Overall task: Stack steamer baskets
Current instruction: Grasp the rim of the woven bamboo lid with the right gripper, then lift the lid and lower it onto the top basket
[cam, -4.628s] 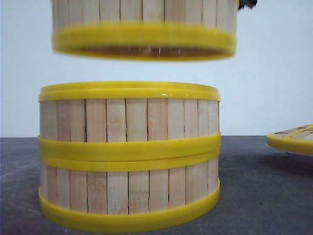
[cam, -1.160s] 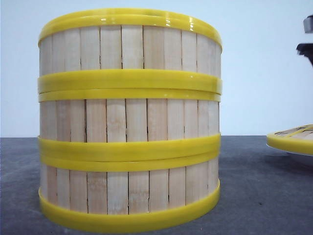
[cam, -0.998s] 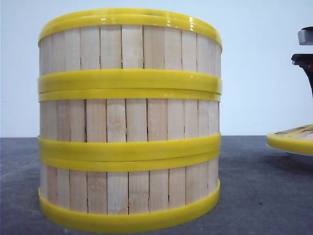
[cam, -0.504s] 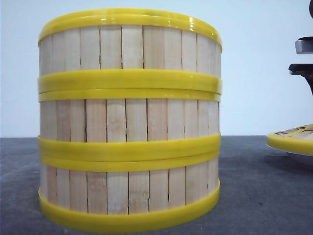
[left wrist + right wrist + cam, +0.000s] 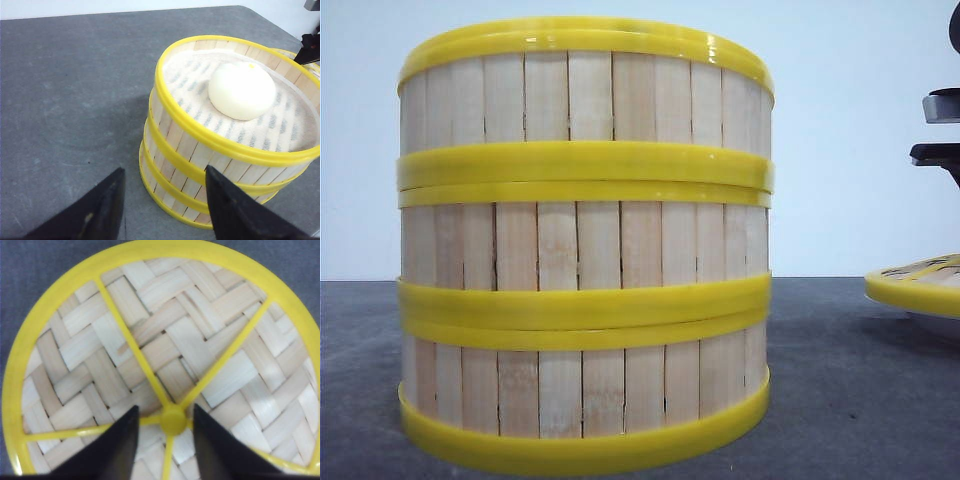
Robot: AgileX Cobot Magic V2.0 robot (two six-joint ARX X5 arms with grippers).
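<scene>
Yellow-rimmed steamer baskets (image 5: pixel 585 245) standing stacked three high on tabletop (image 5: pixel 860 400); left gripper (image 5: pixel 162 210) hanging empty, fingers apart; right gripper (image 5: pixel 162 440) straddling lid (image 5: pixel 165 355) knob, fingers apart, seemingly readying to lift.

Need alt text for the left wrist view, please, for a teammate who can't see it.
Three steamer baskets stand stacked on a grey table, a white bun in the top one. The open left gripper is beside the stack, holding nothing.
</scene>
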